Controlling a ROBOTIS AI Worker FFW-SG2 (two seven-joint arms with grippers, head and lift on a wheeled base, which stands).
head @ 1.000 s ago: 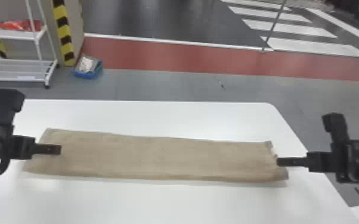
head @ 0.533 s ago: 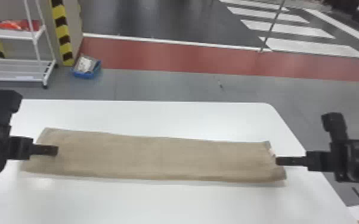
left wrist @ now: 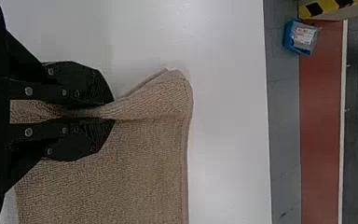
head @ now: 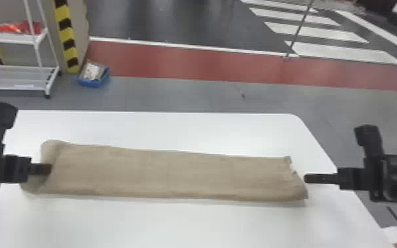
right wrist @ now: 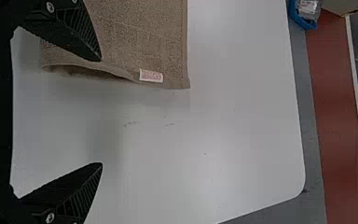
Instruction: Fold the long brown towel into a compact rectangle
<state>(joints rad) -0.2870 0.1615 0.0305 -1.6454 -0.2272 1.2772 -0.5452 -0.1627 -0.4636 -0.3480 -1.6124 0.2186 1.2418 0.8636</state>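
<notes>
Past the white table (head: 188, 132), I see a wheeled shelf rack (head: 16, 77), grey floor (head: 174, 94), a red floor strip (head: 181, 62) and crosswalk stripes (head: 316, 32).

The brown towel (head: 168, 174) lies in a long flat strip from left to right across the white worktop (head: 181, 224), its left end pinched into a raised fold, its right end slightly lifted along the near part, with a small pale label on that edge.
</notes>
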